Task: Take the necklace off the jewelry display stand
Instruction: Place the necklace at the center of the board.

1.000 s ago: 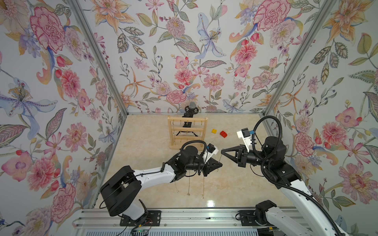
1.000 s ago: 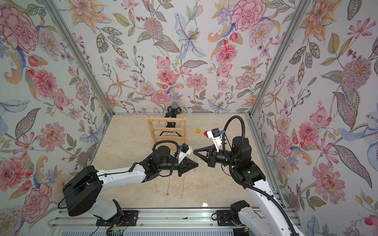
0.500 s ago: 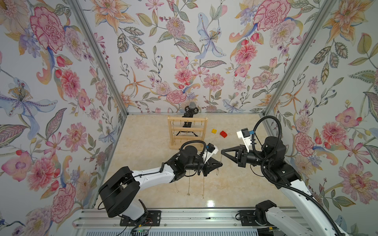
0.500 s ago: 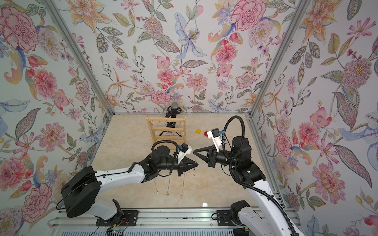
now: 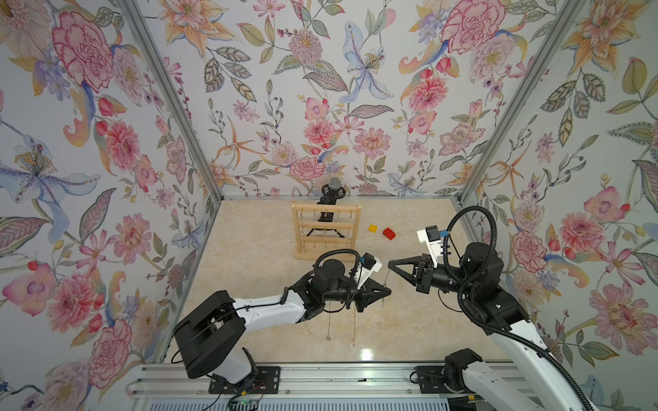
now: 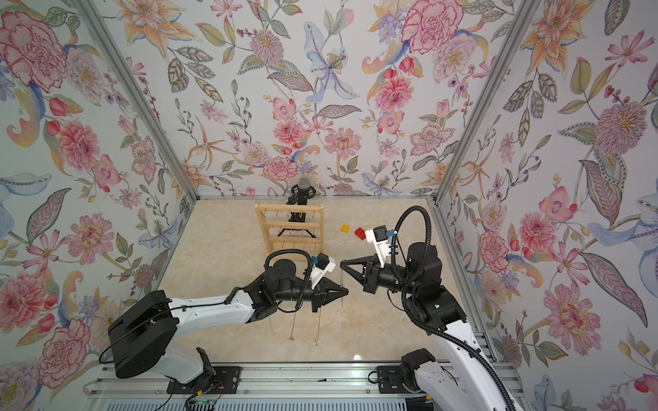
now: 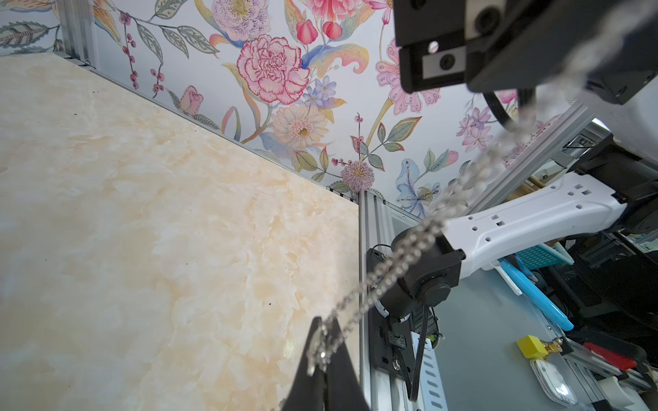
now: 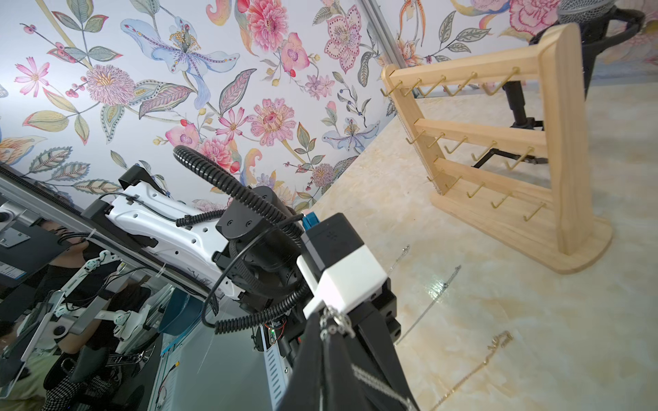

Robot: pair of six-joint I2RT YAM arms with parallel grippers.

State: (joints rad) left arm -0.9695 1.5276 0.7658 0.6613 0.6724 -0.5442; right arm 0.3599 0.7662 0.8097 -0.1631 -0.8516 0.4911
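Virtually unmoved since a second ago: left gripper (image 5: 388, 290) and right gripper (image 5: 390, 263), tips almost meeting, each clamped on silver necklace (image 7: 406, 250), aloft nearward of jewelry display stand (image 5: 327, 225) at far centre, presumably against tangling.

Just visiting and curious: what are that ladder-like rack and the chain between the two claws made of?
The jewelry display stand looks like pale, matte wood with visible grain; its hooks look like brass-coloured metal. The necklace is a silvery, glinting link chain, probably metal, alloy unclear.
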